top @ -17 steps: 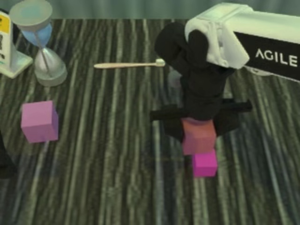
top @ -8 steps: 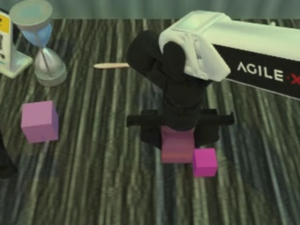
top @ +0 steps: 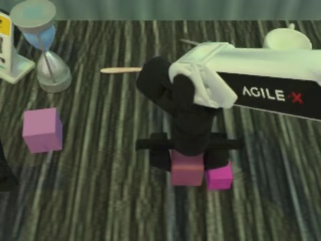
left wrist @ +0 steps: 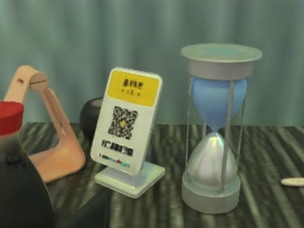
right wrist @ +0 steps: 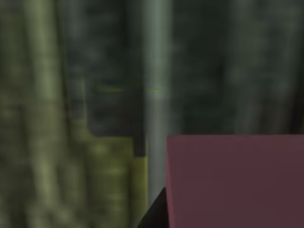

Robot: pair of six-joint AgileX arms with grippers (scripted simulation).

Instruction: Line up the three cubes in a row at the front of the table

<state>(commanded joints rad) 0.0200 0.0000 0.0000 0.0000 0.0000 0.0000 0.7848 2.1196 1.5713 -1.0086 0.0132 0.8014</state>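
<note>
My right gripper (top: 187, 161) is shut on the dusty rose-pink cube (top: 187, 170), with a black finger on each side of it, low over the table (top: 110, 201) at front centre. The rose cube sits right beside the small magenta cube (top: 219, 176), on its left, apparently touching it. In the right wrist view the rose cube (right wrist: 235, 180) fills the corner next to one dark finger (right wrist: 154, 214). The large lilac-pink cube (top: 42, 129) rests alone at the left. My left arm (top: 4, 173) is parked at the left edge, mostly out of view.
An hourglass (top: 46, 47) and a QR-code sign (top: 7, 44) stand at the back left, and a wooden stick (top: 120, 70) lies behind the right arm. A white cup (top: 286, 37) is at the back right. The left wrist view shows the hourglass (left wrist: 216, 128), sign (left wrist: 126, 126) and a wooden stand (left wrist: 47, 137).
The right gripper carried the rose cube leftward, then forward and down, so it now sits beside the magenta cube. The magenta and lilac cubes have not moved.
</note>
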